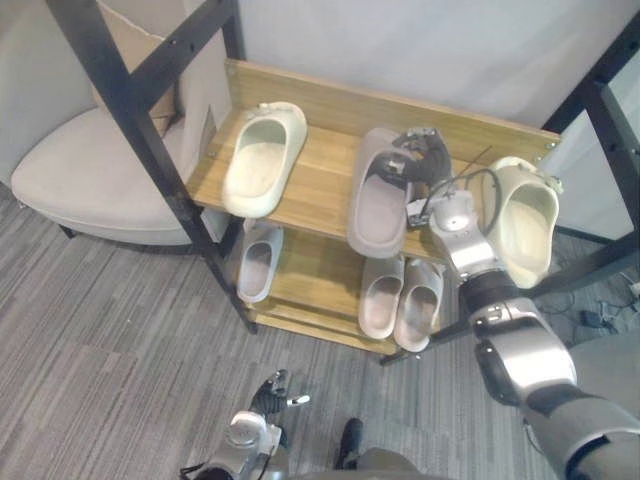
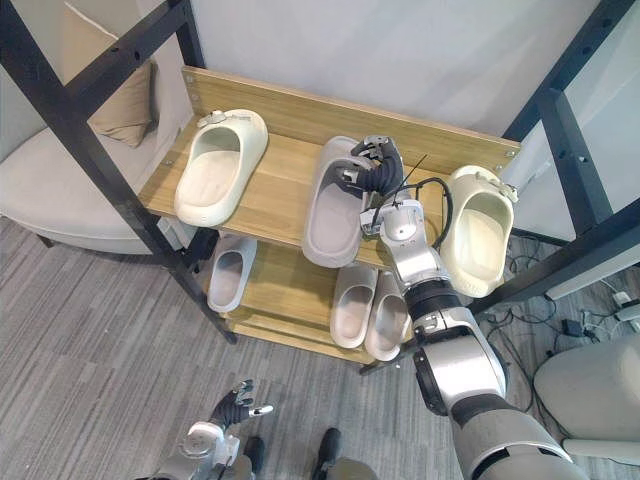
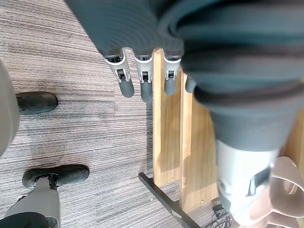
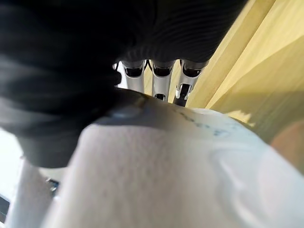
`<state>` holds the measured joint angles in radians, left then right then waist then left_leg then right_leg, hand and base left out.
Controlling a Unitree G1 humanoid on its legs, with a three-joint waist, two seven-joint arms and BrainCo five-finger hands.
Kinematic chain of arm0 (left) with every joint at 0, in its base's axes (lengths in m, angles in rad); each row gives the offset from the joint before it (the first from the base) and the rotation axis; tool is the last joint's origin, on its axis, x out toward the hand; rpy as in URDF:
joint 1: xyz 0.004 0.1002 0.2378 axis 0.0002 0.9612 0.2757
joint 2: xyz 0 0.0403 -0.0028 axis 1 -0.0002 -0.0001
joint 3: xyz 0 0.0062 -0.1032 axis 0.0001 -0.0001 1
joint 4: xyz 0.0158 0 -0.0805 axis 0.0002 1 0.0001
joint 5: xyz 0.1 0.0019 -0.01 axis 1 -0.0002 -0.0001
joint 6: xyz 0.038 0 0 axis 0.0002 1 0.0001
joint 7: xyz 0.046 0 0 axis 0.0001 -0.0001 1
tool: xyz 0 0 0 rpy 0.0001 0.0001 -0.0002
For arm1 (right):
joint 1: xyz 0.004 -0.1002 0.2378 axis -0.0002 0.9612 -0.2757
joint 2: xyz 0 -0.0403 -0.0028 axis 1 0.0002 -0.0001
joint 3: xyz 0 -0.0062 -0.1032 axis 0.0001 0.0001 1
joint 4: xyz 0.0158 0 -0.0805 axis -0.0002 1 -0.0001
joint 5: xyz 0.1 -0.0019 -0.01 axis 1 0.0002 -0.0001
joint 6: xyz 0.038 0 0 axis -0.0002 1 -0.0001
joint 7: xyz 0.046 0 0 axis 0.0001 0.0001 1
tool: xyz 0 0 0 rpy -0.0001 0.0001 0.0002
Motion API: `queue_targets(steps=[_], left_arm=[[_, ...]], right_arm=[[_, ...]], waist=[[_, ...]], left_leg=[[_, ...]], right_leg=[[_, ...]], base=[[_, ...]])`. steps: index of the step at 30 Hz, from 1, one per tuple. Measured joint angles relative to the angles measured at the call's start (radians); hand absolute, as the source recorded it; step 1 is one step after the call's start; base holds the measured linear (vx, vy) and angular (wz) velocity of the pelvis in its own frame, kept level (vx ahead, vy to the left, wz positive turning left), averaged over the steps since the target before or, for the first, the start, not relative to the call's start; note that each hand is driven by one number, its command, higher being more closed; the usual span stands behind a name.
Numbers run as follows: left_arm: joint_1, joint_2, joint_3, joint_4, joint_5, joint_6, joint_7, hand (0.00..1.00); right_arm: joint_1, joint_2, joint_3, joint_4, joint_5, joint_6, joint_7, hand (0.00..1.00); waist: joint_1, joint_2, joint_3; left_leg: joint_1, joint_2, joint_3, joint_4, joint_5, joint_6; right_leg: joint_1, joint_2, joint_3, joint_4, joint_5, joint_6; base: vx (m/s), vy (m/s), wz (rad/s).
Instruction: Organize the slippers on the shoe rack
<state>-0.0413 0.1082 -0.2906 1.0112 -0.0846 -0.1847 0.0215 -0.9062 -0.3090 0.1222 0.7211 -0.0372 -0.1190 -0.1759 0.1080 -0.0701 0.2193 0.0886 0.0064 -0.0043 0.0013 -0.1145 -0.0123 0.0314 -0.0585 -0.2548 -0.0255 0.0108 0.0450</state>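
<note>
The wooden shoe rack (image 1: pixel 320 180) has two shelves. On the top shelf a cream slipper (image 1: pixel 265 158) lies at the left, a grey slipper (image 1: pixel 378 200) in the middle, and a second cream slipper (image 1: pixel 527 222) at the right end with its heel past the front edge. My right hand (image 2: pixel 378 166) rests on the grey slipper's toe band, fingers (image 4: pixel 161 78) curled over it. The lower shelf holds one grey slipper (image 1: pixel 258 262) at the left and a pale pair (image 1: pixel 402 298) at the right. My left hand (image 1: pixel 272 393) hangs low over the carpet, fingers (image 3: pixel 137 80) straight.
A beige armchair (image 1: pixel 90 170) with a cushion (image 2: pixel 125 110) stands left of the rack. Black metal posts cross at the left (image 1: pixel 130 110) and at the right (image 1: pixel 612 115). A white wall backs the rack. Plugs and cables (image 1: pixel 600 318) lie on the floor at the right.
</note>
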Motion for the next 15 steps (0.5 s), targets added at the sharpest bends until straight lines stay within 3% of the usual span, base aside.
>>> queue_targets(steps=[7, 15], left_arm=[[0.0, -0.007, 0.028, 0.0, -0.018, 0.004, 0.016, 0.0], [0.003, -0.007, 0.03, 0.004, 0.005, 0.019, 0.016, 0.0]], right_arm=[[0.084, 0.011, -0.004, -0.144, 0.041, -0.001, -0.022, 1.0], [0.332, 0.115, -0.023, -0.446, 0.059, -0.033, -0.03, 1.0]], waist=[[-0.004, -0.001, 0.0], [-0.032, -0.001, 0.0]], left_leg=[[0.008, 0.0, 0.009, -0.001, 0.0, 0.0], [0.039, -0.008, 0.022, 0.002, 0.0, 0.0]], right_leg=[[0.002, -0.002, 0.003, -0.008, 0.003, -0.003], [0.033, -0.017, 0.016, -0.01, 0.003, -0.002]], base=[[0.03, -0.006, -0.01], [0.05, 0.006, -0.03]])
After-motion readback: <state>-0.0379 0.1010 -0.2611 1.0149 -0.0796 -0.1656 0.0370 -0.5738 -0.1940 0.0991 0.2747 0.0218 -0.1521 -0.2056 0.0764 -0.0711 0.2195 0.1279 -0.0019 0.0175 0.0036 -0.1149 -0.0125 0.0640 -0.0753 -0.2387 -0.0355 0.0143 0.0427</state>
